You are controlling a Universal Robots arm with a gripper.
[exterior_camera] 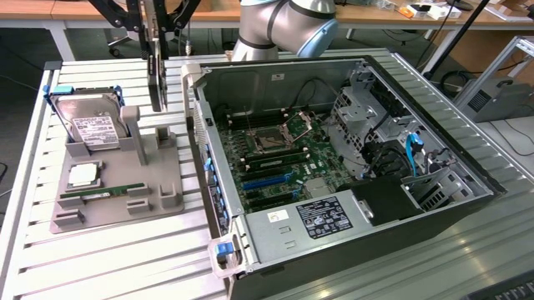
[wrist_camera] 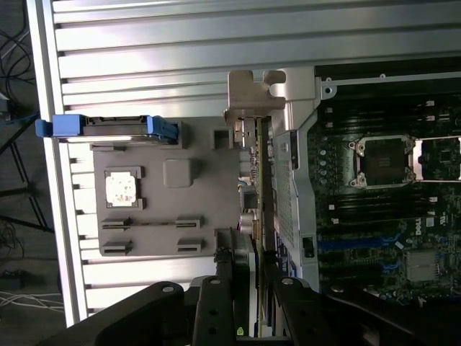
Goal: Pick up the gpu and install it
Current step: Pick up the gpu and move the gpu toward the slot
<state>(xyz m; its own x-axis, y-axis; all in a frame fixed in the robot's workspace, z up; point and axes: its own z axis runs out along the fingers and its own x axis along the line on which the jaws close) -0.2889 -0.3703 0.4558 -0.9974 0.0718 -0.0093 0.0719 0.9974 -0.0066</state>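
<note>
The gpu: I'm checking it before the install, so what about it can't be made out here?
- gpu faces: both views see it edge-on, so chips and connector are hidden.
- gripper: upper part cut off by the exterior view's top edge.
- hard drive label: too small to read.

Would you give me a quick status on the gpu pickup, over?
Gripper at top edge of gpu. Card upright in the air, not installed. Open case alongside.

Readable text: DELL on the motherboard
</note>
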